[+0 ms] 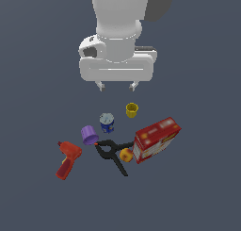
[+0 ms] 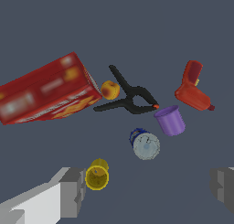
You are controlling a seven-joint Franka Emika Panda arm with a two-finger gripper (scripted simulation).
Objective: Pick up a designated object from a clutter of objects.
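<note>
The arm's hand [image 1: 116, 86] hangs above the worktop [image 1: 197, 192] with its two fingers spread wide and nothing between them; in the wrist view the hand [image 2: 148, 186] shows as two grey fingertips far apart. The red toy drill [image 1: 67, 160] lies on its side at the exterior view's left edge of the clutter, well apart from the hand and touching nothing; in the wrist view the red toy drill [image 2: 194, 87] sits just beyond the purple cup [image 2: 170, 120]. The purple cup [image 1: 88, 135] lies tipped beside the black clamp [image 1: 112, 154], whose handles reach a small orange-yellow fruit [image 1: 125, 155] resting against the red box [image 1: 156, 139]. A blue can [image 1: 107, 122] stands near the cup, and a yellow cup [image 1: 132, 110] stands closest beneath the hand.
</note>
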